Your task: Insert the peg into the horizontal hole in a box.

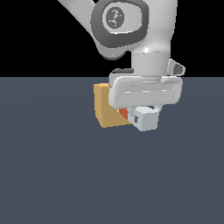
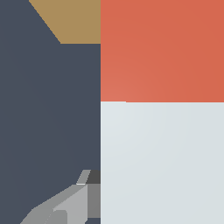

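The peg (image 1: 144, 119) lies level above the floor, its pale grey-white part toward the exterior view's right and its red-orange end (image 1: 124, 113) against the tan box (image 1: 106, 108). My gripper (image 1: 145, 113) comes down from above and is shut on the peg's pale part. The hole is hidden behind the peg and the hand. In the wrist view the peg (image 2: 162, 162) fills most of the picture, its red end (image 2: 162, 48) runs toward a corner of the box (image 2: 72, 19), and one grey finger (image 2: 65, 208) shows beside it.
The box stands on a flat dark blue-grey floor (image 1: 52, 175). The arm's white wrist and hand (image 1: 146, 89) hang over the box's upper edge on the exterior view's right side.
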Robot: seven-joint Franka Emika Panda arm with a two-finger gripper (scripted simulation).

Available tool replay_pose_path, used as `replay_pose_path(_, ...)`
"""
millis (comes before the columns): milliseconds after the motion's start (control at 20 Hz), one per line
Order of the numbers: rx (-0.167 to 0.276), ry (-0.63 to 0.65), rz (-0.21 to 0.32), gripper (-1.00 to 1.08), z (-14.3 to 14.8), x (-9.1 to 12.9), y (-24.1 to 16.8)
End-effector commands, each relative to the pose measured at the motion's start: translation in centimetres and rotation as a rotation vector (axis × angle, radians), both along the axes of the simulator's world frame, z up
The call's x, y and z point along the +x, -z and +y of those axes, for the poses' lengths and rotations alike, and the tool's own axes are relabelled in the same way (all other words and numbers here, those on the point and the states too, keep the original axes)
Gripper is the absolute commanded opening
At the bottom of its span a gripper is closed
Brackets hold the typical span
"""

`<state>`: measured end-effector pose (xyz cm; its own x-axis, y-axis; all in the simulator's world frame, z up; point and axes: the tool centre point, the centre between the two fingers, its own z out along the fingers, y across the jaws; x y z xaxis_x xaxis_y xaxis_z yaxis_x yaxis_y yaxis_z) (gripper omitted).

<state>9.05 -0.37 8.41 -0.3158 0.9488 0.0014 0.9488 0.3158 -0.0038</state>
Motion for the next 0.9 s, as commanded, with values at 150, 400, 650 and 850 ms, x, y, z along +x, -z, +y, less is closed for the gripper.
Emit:
replay_pose_path(150, 0.000, -0.003, -0.004, -1.00, 0.05, 0.19, -0.25)
replay_pose_path(400, 0.000, 0.002, -0.004, -1.00, -0.02, 0.09, -0.21)
replay_pose_path(650, -0.001, -0.001, -0.008, -1.00, -0.05, 0.23, -0.50)
replay_pose_path(850, -0.001, -0.001, -0.003, -1.00, -0.06, 0.09, -0.24)
